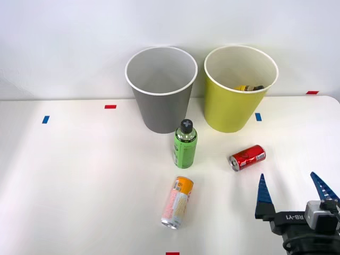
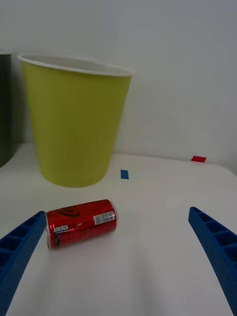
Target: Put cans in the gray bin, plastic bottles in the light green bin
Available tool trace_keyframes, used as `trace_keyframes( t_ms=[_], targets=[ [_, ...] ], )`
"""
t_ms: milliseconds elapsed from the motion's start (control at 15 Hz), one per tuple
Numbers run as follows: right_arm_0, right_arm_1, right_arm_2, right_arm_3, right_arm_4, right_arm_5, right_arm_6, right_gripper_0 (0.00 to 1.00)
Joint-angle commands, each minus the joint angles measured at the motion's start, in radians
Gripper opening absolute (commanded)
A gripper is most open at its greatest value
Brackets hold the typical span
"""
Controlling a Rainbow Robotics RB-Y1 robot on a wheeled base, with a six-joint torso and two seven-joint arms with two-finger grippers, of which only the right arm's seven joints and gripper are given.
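Note:
A short red can [image 1: 247,157] [image 2: 81,223] lies on its side on the white table, in front of the light green bin [image 1: 234,109] [image 2: 74,128]. A slim orange-pink can [image 1: 177,202] lies on its side nearer the front. A green-labelled plastic bottle [image 1: 185,144] with a black cap stands upright in front of the gray bin [image 1: 159,103] [image 2: 5,108]. Inside the light green bin a yellow-labelled bottle [image 1: 248,87] lies below the rim. My right gripper [image 1: 292,191] [image 2: 118,256] is open, well above the table at the front right, a little short of the red can, with nothing between its fingers.
Small blue tape marks [image 1: 45,119] [image 1: 258,117] [image 2: 124,174] and red tape marks [image 1: 110,107] [image 1: 312,92] [image 2: 198,159] [image 1: 172,253] dot the white table [image 1: 79,175]. A white wall stands right behind the two bins.

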Motion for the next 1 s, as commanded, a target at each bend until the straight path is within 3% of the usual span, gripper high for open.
trace_keyframes(
  t_ms=[67,467,733,1000],
  targets=[
    [0.010,-0.010,-0.004,0.000,-0.005,0.000,-0.005,1.00],
    [0.081,0.036,0.021,0.000,0.025,-0.035,-0.042,1.00],
    [0.181,0.075,0.038,0.020,0.198,-0.109,-0.274,1.00],
    [0.188,0.099,0.051,0.184,0.287,-0.328,-0.513,1.00]
  ],
)
